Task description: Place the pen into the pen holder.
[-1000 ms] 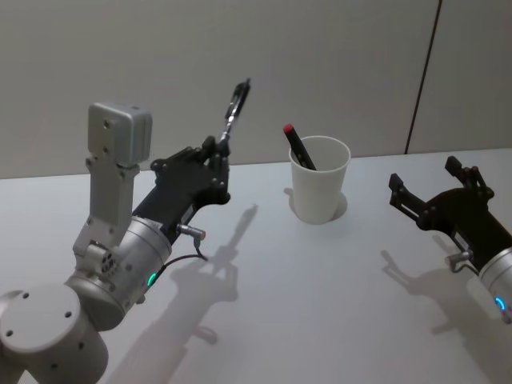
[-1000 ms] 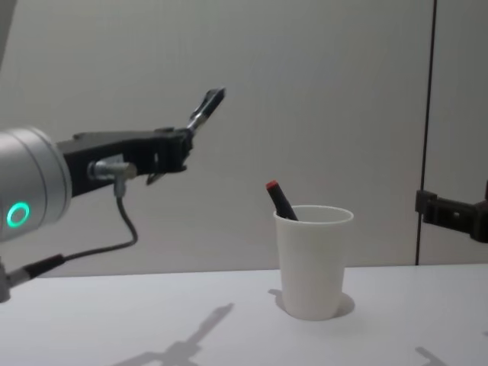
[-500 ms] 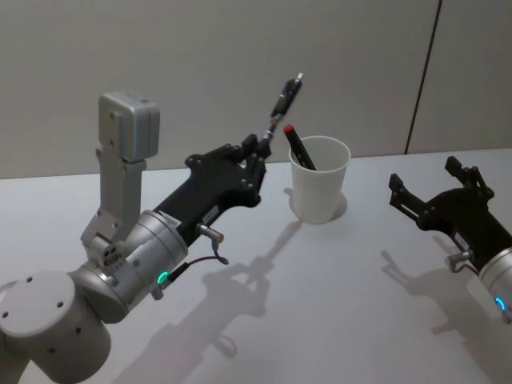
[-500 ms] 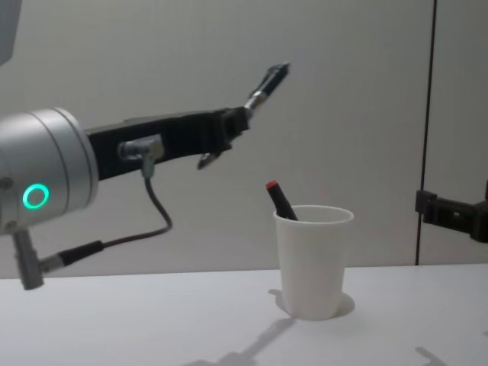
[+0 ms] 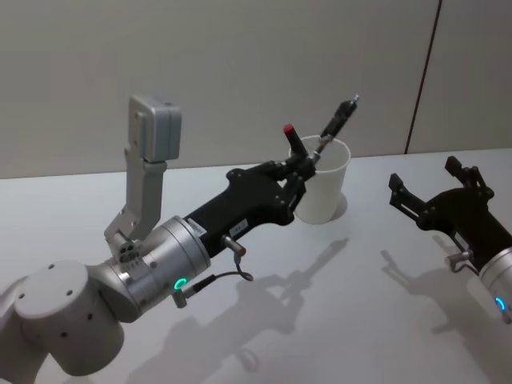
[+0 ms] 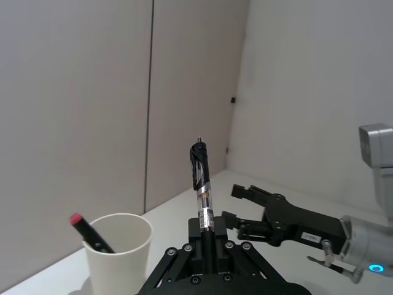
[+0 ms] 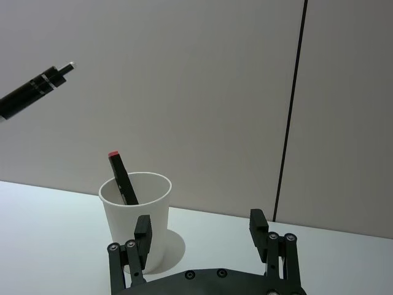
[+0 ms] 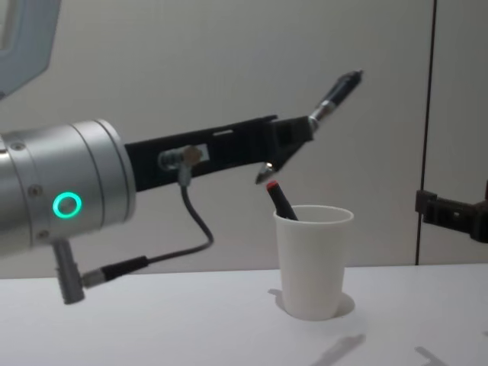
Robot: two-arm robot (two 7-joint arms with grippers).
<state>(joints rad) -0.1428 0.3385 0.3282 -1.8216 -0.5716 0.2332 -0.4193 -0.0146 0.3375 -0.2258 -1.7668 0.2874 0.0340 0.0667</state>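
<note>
1. Since a second ago, your left arm has swung rightward across the table (image 5: 320,312). It has carried the pen (image 5: 336,126) from well left of the cup (image 5: 326,192) to a spot over the cup's near-left rim. The cup, the marker (image 5: 294,138) inside it and the right gripper (image 5: 426,178) have not shifted.
2. I judge you are at the carry-and-align step: the pen is above the cup but not yet in it. The next move calls for getting the pen's lower end over the open mouth and bringing the pen down, then letting go. Steer clear of the marker and the rim, because a light paper cup could tip.
3. In the head view, your left arm stretches from 8 o'clock toward 1 o'clock. In the chest view it runs almost level, well above the table.
4. The left gripper (image 8: 305,130) is pinching the pen near its lower end, fingers pressed on the barrel. The pen is tilted, with its clip end up and pointing to 1 o'clock.
5. The cup stands upright at 3 o'clock of the head view's centre. The red-capped marker leans toward 11 o'clock against its left rim.
6. The right gripper is parked at 3 o'clock, well apart from the cup, with its fingers spread and nothing in them.
</note>
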